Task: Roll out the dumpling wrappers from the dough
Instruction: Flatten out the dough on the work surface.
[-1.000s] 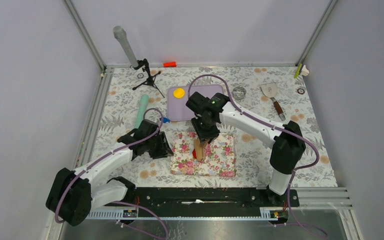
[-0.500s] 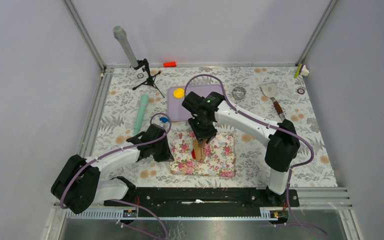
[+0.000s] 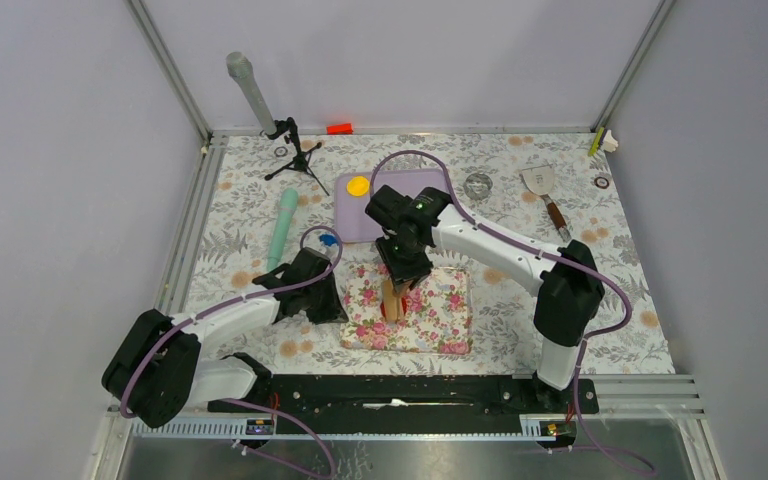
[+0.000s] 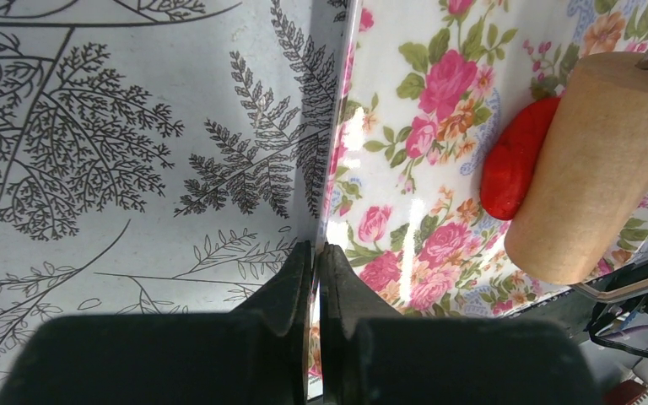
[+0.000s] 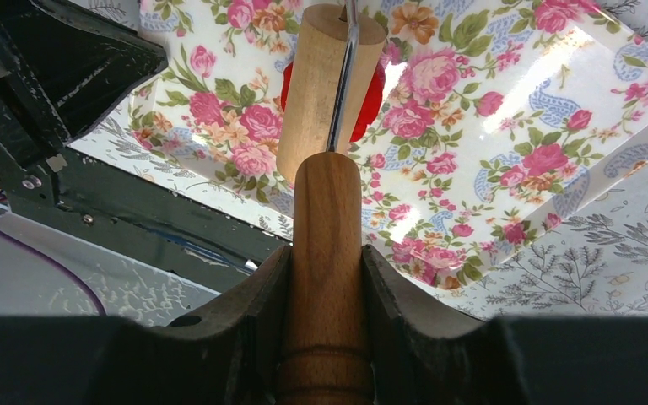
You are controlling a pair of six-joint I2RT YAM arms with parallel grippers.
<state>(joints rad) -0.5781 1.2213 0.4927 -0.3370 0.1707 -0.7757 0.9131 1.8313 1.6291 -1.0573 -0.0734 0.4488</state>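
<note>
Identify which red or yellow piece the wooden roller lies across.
The red dough on the floral mat, under the wooden roller; the yellow disc lies on the purple board, the red-orange block at the far edge.

A bright red lump of soft clay dough [image 4: 513, 173] lies flattened at centre right. In the top view, a small flat yellow clay disc [image 3: 358, 185] lies at upper centre.

- The top camera is looking down from high above and behind the arm bases [image 3: 558, 370], taking in the whole table [image 3: 580, 300] from afar.
- The left wrist camera is hovering very close over the floral mat [image 4: 405, 194], at its left edge.
- The right wrist camera is looking closely along the roller [image 5: 312, 101] onto the mat.
- All three views are sharing the mat, the roller and the red dough [image 4: 515, 164].
</note>
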